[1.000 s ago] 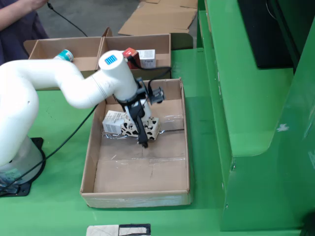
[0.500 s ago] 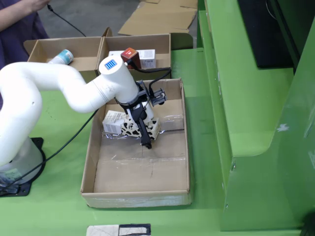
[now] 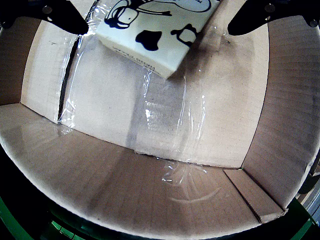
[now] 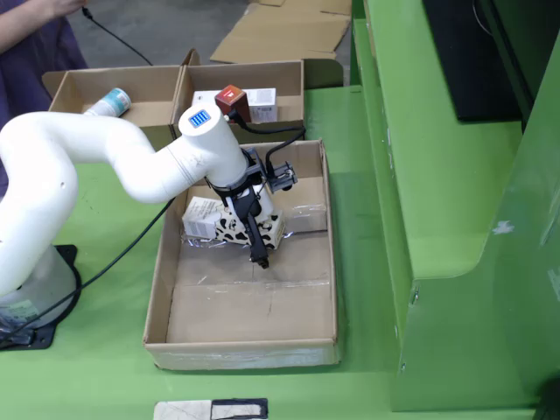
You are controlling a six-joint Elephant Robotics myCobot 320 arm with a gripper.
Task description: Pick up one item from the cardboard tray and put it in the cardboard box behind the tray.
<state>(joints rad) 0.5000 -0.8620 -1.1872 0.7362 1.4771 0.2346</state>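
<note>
The gripper [image 3: 155, 17] stands open with its jaws on both sides of the cow-spotted carton [image 4: 251, 229], which lies in the cardboard tray [image 4: 325, 262], so I would centre over the carton before closing.

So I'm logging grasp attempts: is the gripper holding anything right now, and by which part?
Nothing is held: the gripper is open, its fingers astride the cow-print carton without touching it.
</note>
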